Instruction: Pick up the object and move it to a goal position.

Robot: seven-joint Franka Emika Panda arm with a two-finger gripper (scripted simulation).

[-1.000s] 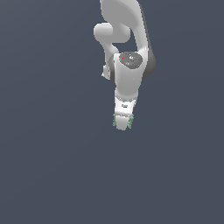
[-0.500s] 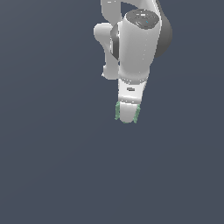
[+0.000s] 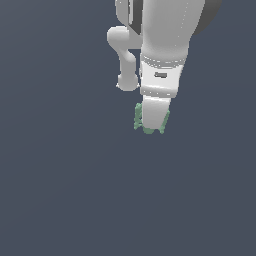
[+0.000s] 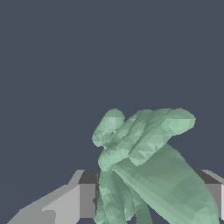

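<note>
Against plain dark grey, the claw is clamped on the object between its fingers

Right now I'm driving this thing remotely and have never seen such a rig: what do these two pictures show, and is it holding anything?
These are simulator renders of one white robot arm, a Franka Panda. The exterior view comes from a camera off the arm: the arm reaches down over a plain dark grey surface, and nothing else shows on it. At its tip is the gripper, with a small pale green lumpy object peeking out around it. The wrist view comes from a camera on the wrist, so the same object fills the picture between the two grey fingers. The gripper appears shut on the object.
</note>
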